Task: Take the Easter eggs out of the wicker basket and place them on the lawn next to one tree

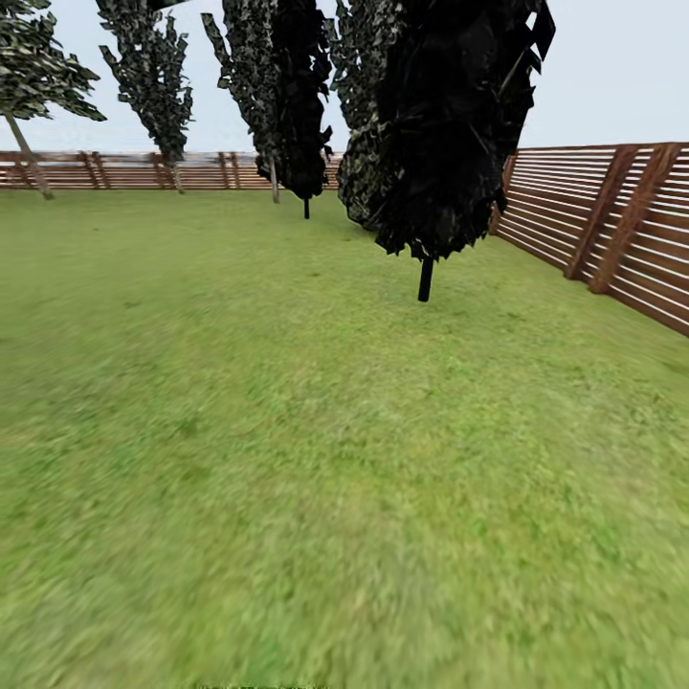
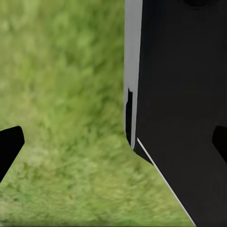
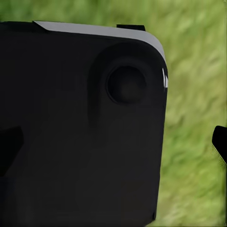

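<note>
We log the near field first: in the left wrist view the left gripper (image 2: 113, 142) shows two dark fingertips (image 2: 9, 144) set wide apart with nothing between them, hanging over mottled green lawn (image 2: 61, 94) beside a large black body panel of the robot (image 2: 184, 109). In the right wrist view the right gripper (image 3: 116, 144) is likewise spread and empty, one fingertip (image 3: 220, 142) at the frame edge, the other dim against the same black panel (image 3: 80, 127). From the head view, blurred open grass (image 1: 287, 478) runs out to a thin dark-trunked tree (image 1: 425, 277) whose long axis stands upright; further back, taller trees with black-green shard foliage (image 1: 153, 77) stand vertical before a brown slatted wooden fence (image 1: 603, 220). We see no eggs or wicker basket here, so we judge the robot is in transit. Risks as we read them: heading past the basket for lack of a sighting, clipping the fence or the near trunk while driving, and later settling on the dark-trunked tree instead of one pale-trunked tree for all three eggs.
</note>
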You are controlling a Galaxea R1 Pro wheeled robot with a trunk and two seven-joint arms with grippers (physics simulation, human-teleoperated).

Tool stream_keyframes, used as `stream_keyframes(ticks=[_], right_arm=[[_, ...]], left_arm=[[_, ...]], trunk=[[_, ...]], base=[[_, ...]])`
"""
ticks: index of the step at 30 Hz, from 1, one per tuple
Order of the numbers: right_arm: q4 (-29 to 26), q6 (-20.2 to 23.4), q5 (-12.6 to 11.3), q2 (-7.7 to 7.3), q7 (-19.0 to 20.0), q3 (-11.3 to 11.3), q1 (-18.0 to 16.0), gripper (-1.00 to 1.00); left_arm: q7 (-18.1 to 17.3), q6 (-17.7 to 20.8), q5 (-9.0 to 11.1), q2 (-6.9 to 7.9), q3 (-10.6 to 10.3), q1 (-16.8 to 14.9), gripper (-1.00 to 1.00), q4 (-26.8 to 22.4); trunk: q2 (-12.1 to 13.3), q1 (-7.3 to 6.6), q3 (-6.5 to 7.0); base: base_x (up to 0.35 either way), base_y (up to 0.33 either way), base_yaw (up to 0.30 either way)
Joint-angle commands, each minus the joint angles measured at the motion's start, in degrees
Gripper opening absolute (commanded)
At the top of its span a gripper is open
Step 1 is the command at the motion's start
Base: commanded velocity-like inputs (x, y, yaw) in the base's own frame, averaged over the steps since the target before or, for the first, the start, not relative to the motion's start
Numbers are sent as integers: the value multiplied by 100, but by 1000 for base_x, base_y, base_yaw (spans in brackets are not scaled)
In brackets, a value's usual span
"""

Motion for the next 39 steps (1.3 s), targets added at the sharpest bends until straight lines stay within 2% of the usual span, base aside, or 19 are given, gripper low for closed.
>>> stream_keyframes(ticks=[1,39], right_arm=[[3,-18,7,-1,-6,5,-2,100],[20,-18,8,1,-6,5,-2,100]], left_arm=[[-1,1,1,0,0,-2,100,-3],[-2,1,1,0,0,0,100,-3]], trunk=[[-2,0,-7],[-2,0,-91]], base=[[0,0,285],[0,0,282]])
